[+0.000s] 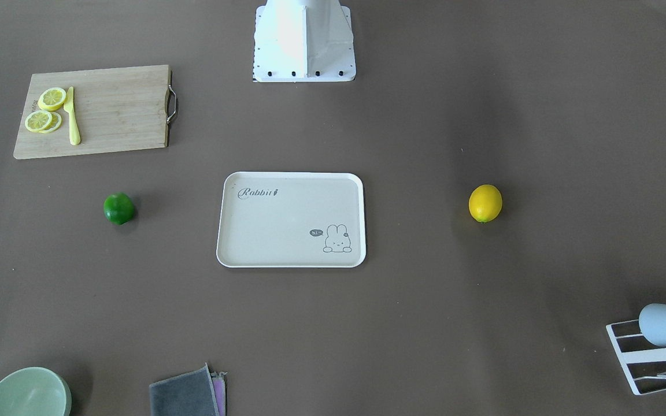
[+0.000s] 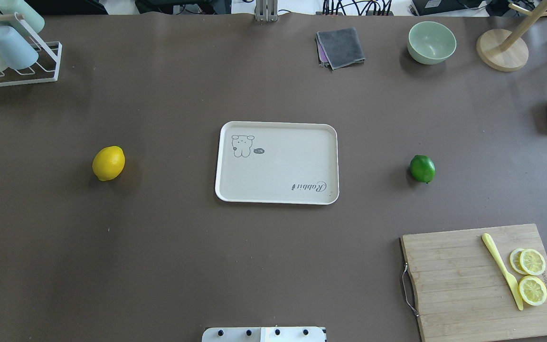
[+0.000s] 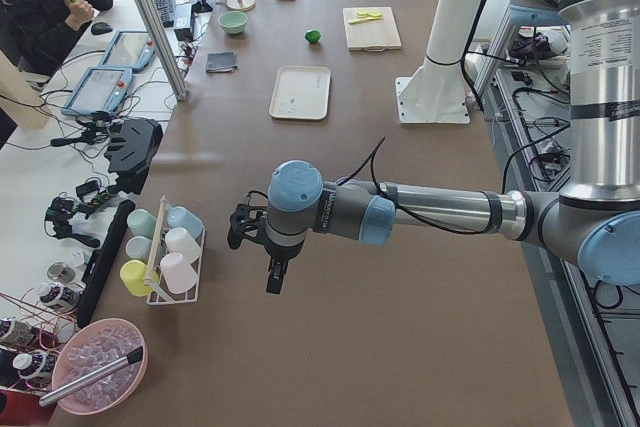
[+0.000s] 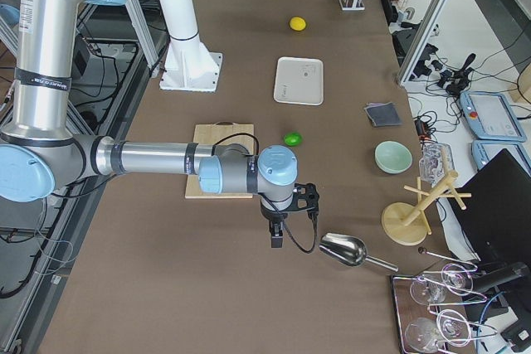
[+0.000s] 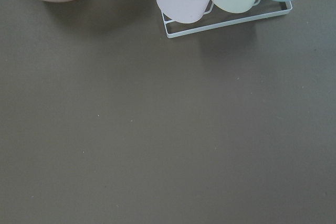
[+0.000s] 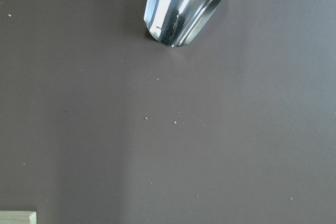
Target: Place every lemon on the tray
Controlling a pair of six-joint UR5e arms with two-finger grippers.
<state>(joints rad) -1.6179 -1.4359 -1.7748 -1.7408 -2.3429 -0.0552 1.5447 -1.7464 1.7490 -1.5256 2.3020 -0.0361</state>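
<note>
"Rabbit" is printed on the tray, flanked by yellow lemon and green lemon. Apertures of left gripper and right gripper cannot be told

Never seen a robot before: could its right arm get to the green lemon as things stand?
Probably yes. The green lemon sits alone on bare table, clear of the board, and the right pincer hangs nearby with nothing between them.
</note>
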